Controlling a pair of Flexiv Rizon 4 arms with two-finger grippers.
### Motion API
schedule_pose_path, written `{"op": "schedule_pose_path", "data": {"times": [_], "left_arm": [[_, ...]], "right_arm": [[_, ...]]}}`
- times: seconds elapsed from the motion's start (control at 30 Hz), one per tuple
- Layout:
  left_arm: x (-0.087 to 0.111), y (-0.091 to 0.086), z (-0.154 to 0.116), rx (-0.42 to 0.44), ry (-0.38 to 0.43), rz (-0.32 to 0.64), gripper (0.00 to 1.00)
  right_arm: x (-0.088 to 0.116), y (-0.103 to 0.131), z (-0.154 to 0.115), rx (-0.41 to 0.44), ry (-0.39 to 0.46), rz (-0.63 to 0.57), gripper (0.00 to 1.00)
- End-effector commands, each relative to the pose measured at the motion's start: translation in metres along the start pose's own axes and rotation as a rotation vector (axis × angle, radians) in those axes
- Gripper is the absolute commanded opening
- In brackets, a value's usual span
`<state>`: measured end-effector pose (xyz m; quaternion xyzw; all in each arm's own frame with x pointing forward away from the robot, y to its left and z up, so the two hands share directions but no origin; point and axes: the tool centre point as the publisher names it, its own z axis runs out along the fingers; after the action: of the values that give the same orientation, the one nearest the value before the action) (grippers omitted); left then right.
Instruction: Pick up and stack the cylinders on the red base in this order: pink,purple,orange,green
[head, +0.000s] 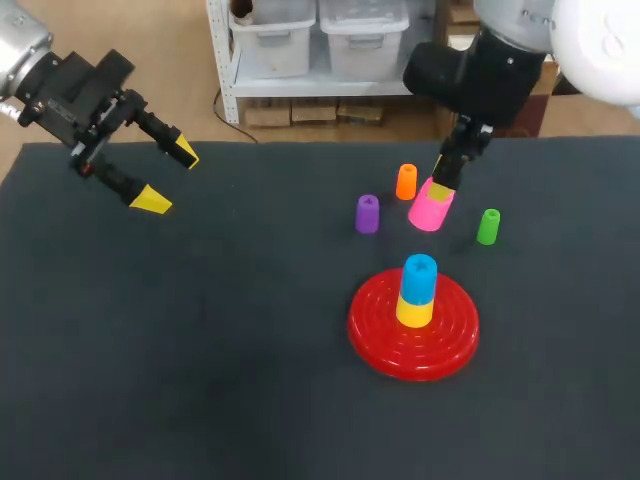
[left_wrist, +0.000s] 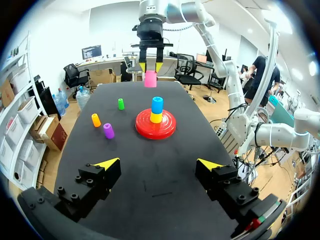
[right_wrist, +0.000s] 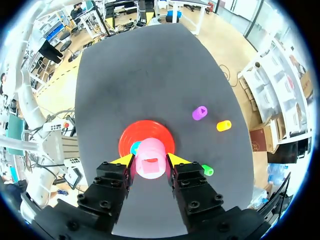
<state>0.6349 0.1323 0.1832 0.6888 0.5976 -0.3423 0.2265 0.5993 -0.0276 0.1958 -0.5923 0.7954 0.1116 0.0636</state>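
My right gripper (head: 441, 186) is shut on the pink cylinder (head: 431, 205), holding it above the table behind the red base (head: 413, 323). In the right wrist view the pink cylinder (right_wrist: 150, 158) sits between the yellow fingertips (right_wrist: 123, 159), with the red base (right_wrist: 146, 138) below and ahead. On the base stands a blue cylinder (head: 419, 277) atop a yellow one (head: 415, 308). The purple (head: 367, 213), orange (head: 406, 181) and green (head: 488, 226) cylinders stand upright on the mat around the pink one. My left gripper (head: 166, 176) hangs open and empty at the far left; its own view shows its gripper (left_wrist: 157, 162) over bare mat.
The table is covered by a dark mat (head: 200, 350). Shelving with bins lies beyond the far edge.
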Motion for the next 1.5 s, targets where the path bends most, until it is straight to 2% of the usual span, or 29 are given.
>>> {"op": "schedule_pose_path", "data": {"times": [0.03, 0.2, 0.4, 0.43, 0.5, 0.57, 0.8, 1.27, 1.5], "left_arm": [[0.001, 0.002, -0.001, 0.005, 0.001, 0.001, 1.0], [0.001, 0.002, -0.001, 0.005, 0.001, 0.001, 1.0], [0.001, 0.002, -0.001, 0.005, 0.001, 0.001, 1.0], [0.001, 0.002, -0.001, 0.005, 0.001, 0.001, 1.0], [0.001, 0.002, -0.001, 0.005, 0.001, 0.001, 1.0], [0.001, 0.002, -0.001, 0.005, 0.001, 0.001, 1.0], [0.001, 0.002, -0.001, 0.005, 0.001, 0.001, 1.0], [0.001, 0.002, -0.001, 0.005, 0.001, 0.001, 1.0], [0.001, 0.002, -0.001, 0.005, 0.001, 0.001, 1.0]], "right_arm": [[-0.001, 0.002, 0.005, -0.018, 0.063, -0.033, 0.0], [0.005, 0.002, 0.004, -0.017, 0.074, -0.047, 0.0], [0.005, 0.003, 0.01, -0.002, 0.23, -0.098, 0.0], [0.004, 0.003, 0.012, -0.004, 0.223, -0.088, 0.0], [0.001, 0.002, 0.016, 0.012, 0.271, -0.116, 0.0], [-0.004, 0.002, 0.02, 0.017, 0.284, -0.138, 0.0], [-0.015, 0.005, 0.03, 0.02, 0.288, -0.167, 0.0], [-0.001, 0.018, 0.045, 0.025, 0.256, -0.139, 0.0], [-0.002, 0.02, 0.049, 0.039, 0.272, -0.148, 0.0]]}}
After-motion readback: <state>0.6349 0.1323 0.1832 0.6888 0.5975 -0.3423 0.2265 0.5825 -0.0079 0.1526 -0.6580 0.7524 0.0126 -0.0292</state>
